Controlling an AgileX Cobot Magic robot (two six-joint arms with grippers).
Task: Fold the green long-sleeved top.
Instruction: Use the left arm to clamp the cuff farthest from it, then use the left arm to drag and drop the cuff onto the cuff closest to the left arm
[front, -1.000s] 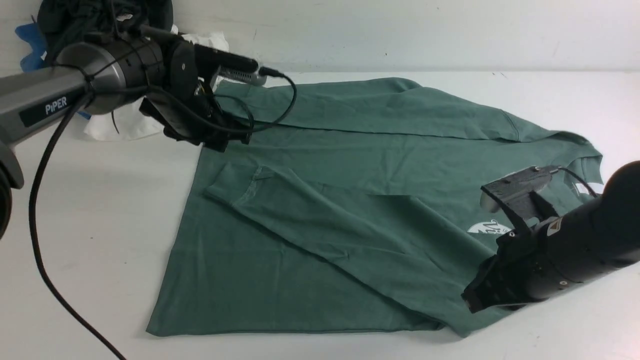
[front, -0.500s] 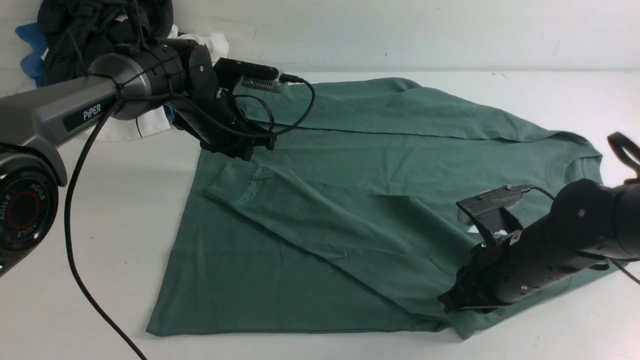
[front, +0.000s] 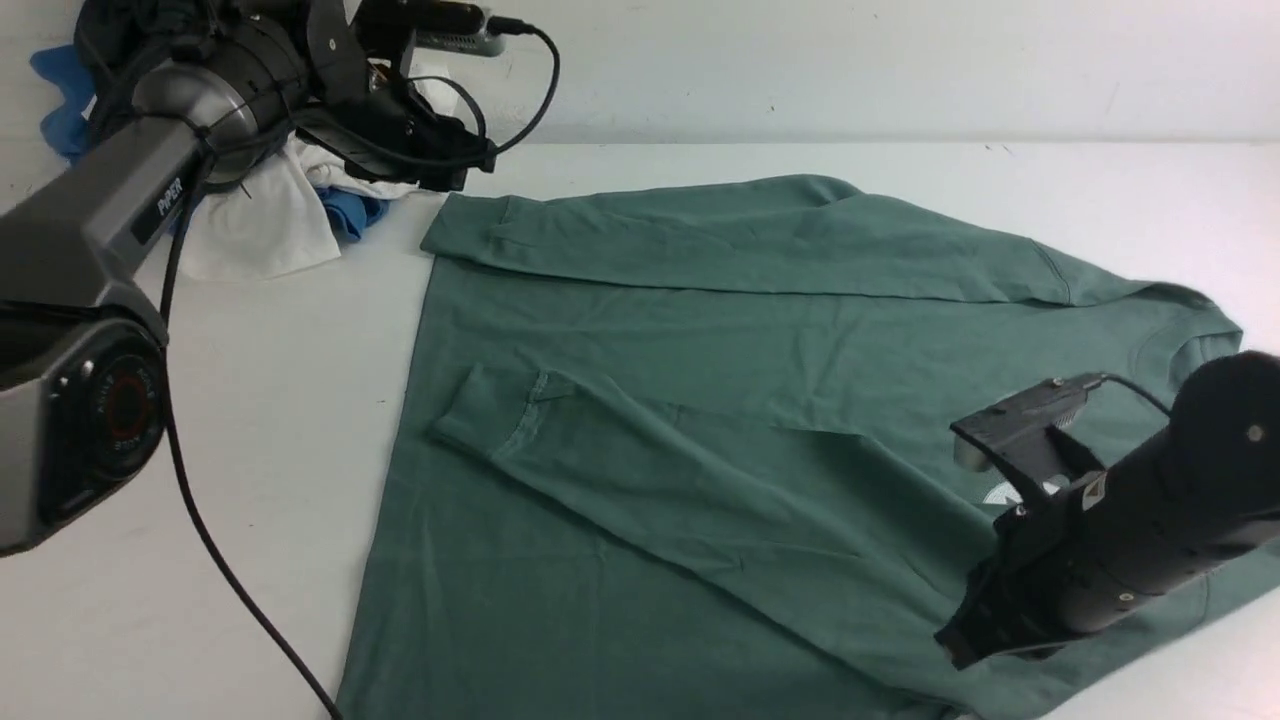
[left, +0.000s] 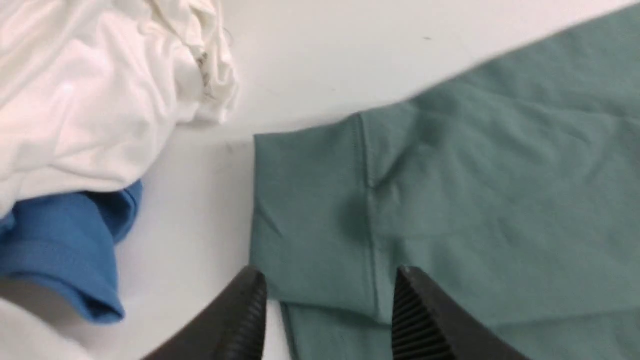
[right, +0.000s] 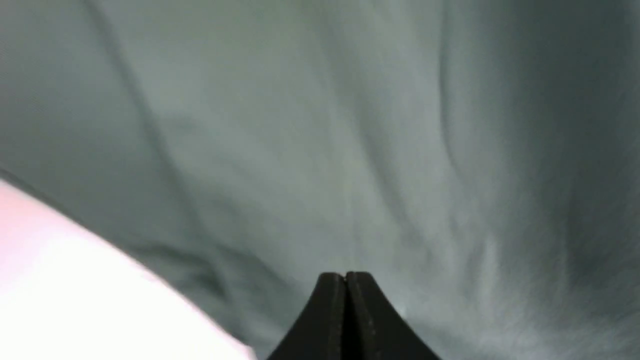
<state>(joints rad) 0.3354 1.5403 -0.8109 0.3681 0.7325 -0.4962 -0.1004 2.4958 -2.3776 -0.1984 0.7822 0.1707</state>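
Lying spread on table (front: 260, 400), green top (front: 640, 560) fills centre to 4 o'clock; left tool (left: 327, 310), 11 o'clock, fingers apart; right tool (right: 344, 310), 4 o'clock, tips together, contact unclear

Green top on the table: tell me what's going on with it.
A two-armed robot is folding the green top. Both sleeves lie across the body, which is still spread out. The left pincer is open above one cuff, holding nothing; the right pincer is shut, low over the cloth.
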